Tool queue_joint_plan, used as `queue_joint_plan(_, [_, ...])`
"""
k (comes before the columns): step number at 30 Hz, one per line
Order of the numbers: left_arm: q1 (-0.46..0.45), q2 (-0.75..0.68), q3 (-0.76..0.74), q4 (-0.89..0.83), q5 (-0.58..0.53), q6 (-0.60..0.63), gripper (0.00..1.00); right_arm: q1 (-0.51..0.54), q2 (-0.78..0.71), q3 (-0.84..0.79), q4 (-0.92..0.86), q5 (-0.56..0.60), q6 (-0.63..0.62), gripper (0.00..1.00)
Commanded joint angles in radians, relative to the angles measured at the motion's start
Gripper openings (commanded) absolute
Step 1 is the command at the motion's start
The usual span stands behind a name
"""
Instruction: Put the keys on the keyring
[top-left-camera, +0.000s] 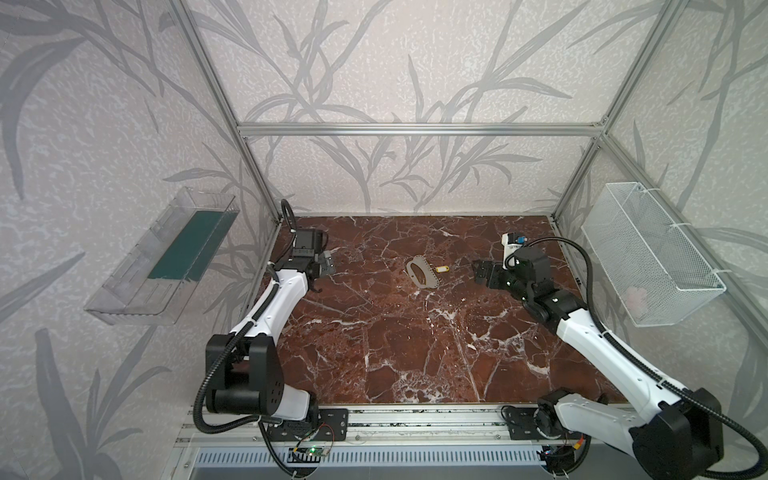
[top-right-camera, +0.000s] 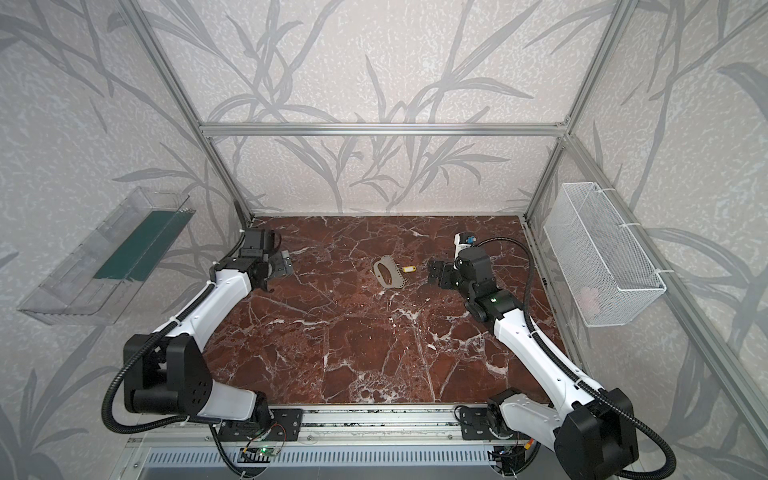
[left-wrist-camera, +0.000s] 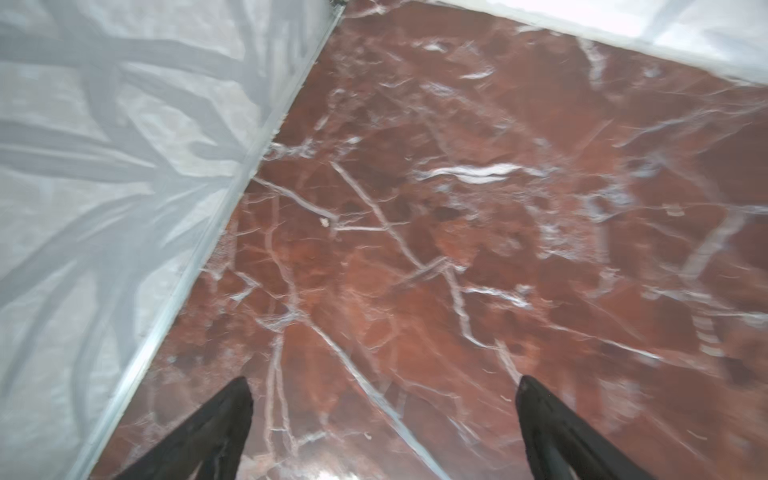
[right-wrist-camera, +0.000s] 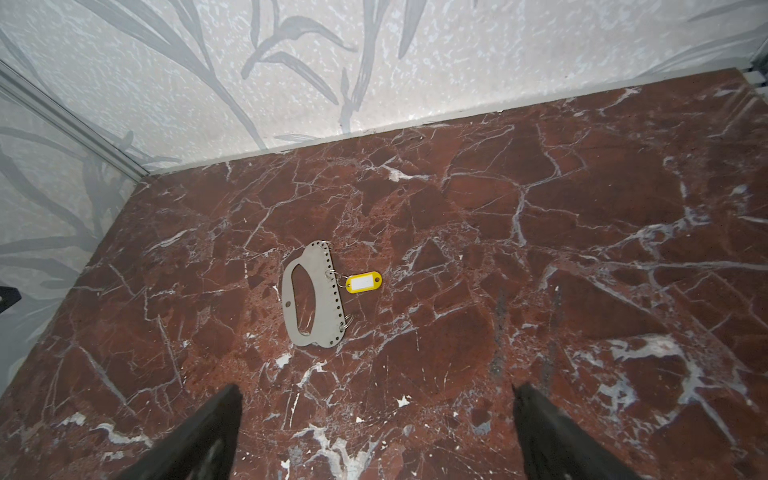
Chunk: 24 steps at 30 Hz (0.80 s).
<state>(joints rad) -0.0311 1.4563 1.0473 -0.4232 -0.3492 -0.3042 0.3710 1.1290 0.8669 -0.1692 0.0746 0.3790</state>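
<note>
Red-brown marble bench (top-left-camera: 374, 353), white-veined, between leaf-patterned walls; clear tray (top-left-camera: 162, 257) on the left wall, white wire basket (top-left-camera: 648, 253) on the right, small white-and-blue device (top-left-camera: 510, 241) mounted on the right arm's wrist. Wide apart and empty, the left pincer (left-wrist-camera: 383, 382) near the left wall; equally spread, gripping nothing, the right pincer (right-wrist-camera: 377, 388), facing the keys (right-wrist-camera: 328, 299) across bare marble. Flat mid-bench toward the back: beige oval plate, big oval cutout, tiny holes along one edge. Just beside that edge, the keyring (right-wrist-camera: 364, 282), yellow tag, white window; threaded or merely touching, cannot tell.
</note>
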Motion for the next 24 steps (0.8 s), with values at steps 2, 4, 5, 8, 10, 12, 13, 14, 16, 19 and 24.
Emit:
queue_joint_plan(2, [0.005,-0.026,-0.127,0.257,-0.138,0.069,0.99,-0.006,-0.037,-0.035,0.068,0.052,-0.074,0.99])
queue_joint_plan(4, [0.006,-0.048,-0.233,0.434,-0.102,0.112,0.99,-0.006,-0.041,-0.059,0.095,0.07,-0.088,0.99])
queue_joint_plan(5, [0.005,-0.058,-0.285,0.52,-0.096,0.129,0.99,-0.007,-0.041,-0.063,0.097,0.078,-0.095,0.99])
queue_joint_plan(8, [0.006,-0.081,-0.426,0.758,-0.101,0.166,0.99,-0.011,-0.026,-0.062,0.093,0.088,-0.135,0.99])
queue_joint_plan(10, [0.008,-0.083,-0.501,0.891,-0.099,0.183,0.99,-0.015,-0.013,-0.063,0.095,0.088,-0.16,0.99])
queue_joint_plan(12, [0.012,-0.071,-0.57,1.032,-0.054,0.21,0.99,-0.026,0.001,-0.067,0.101,0.08,-0.169,0.99])
queue_joint_plan(13, [0.013,-0.062,-0.599,1.102,-0.029,0.225,0.99,-0.034,0.007,-0.071,0.108,0.064,-0.172,0.99])
queue_joint_plan(14, [0.014,-0.05,-0.626,1.163,-0.015,0.238,0.99,-0.045,0.016,-0.076,0.121,0.037,-0.179,0.99])
queue_joint_plan(16, [0.013,-0.023,-0.669,1.257,-0.01,0.233,0.99,-0.069,0.032,-0.084,0.141,-0.009,-0.185,0.99])
queue_joint_plan(19, [0.014,0.053,-0.754,1.478,-0.009,0.228,0.99,-0.104,0.046,-0.102,0.169,-0.062,-0.186,0.99])
queue_joint_plan(24, [0.014,0.125,-0.842,1.704,0.016,0.236,0.99,-0.154,0.039,-0.152,0.221,-0.095,-0.212,0.99])
